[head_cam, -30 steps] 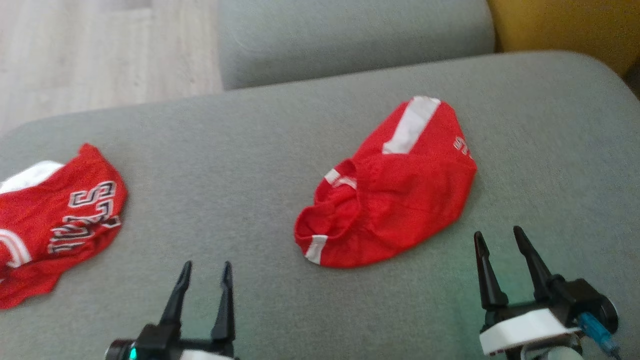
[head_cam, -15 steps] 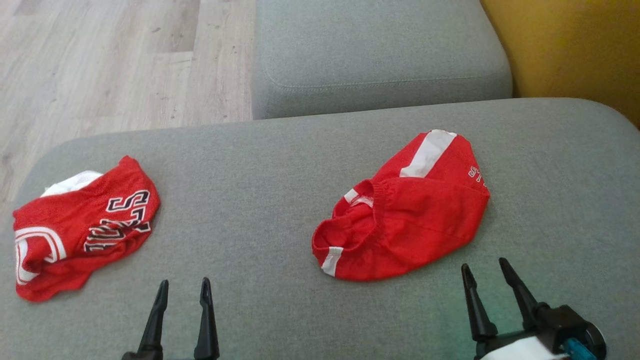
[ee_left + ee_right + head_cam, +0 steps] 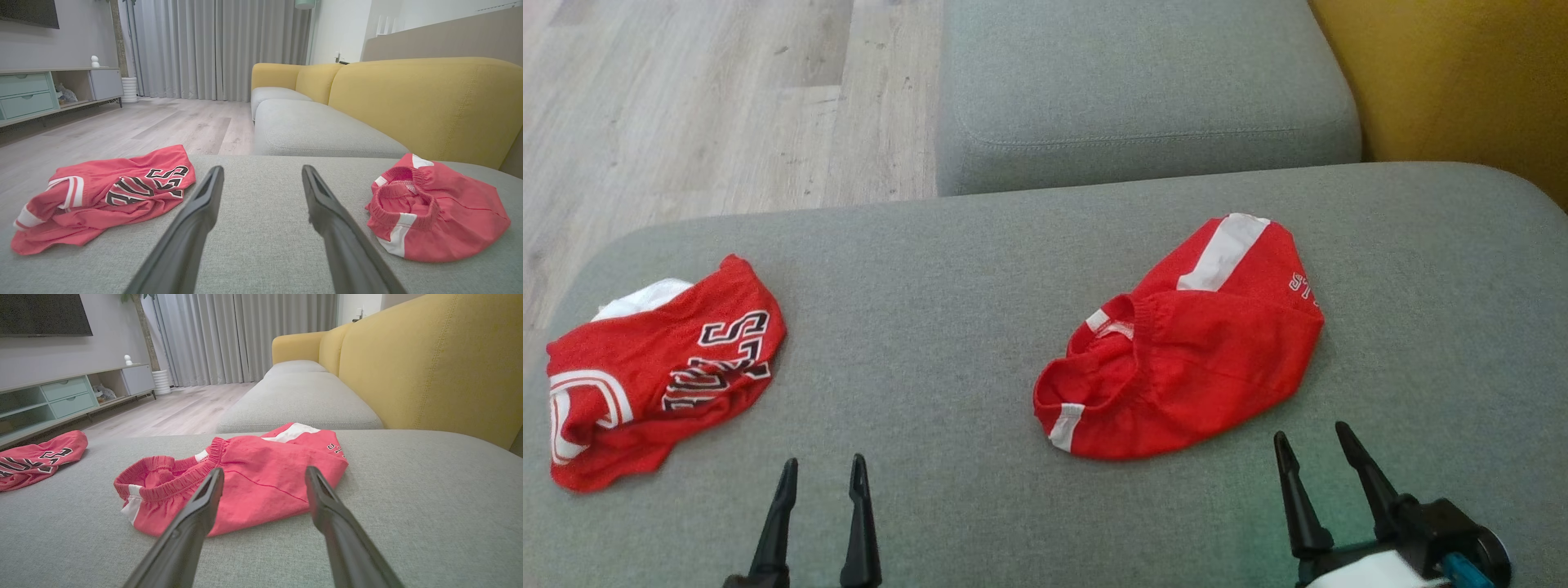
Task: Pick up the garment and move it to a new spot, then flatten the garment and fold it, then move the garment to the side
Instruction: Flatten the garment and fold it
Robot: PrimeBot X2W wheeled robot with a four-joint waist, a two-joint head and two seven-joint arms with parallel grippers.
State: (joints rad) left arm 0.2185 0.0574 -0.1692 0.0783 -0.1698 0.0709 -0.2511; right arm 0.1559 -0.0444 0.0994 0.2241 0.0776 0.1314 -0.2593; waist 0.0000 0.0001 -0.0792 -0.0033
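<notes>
Fingers point(image 3: 859, 523) of mine, long, dark and tapering to points, stand spread and empty on both arms. My left gripper point(image 3: 823, 464) hovers at the near edge of the grey woven cushion point(image 3: 947, 269), and my right gripper point(image 3: 1312, 434) is toward its near right corner. Just beyond the right one lies the garment, red shorts point(image 3: 1201, 359) of soft cloth, crumpled into a rounded heap with a ruffled elastic waistband and white stripes. Near the cushion's left edge a red jersey point(image 3: 662, 367) lies bunched, with black-and-white letters showing. Pale wood-grain floor point(image 3: 686, 106) spreads past the far edge.
</notes>
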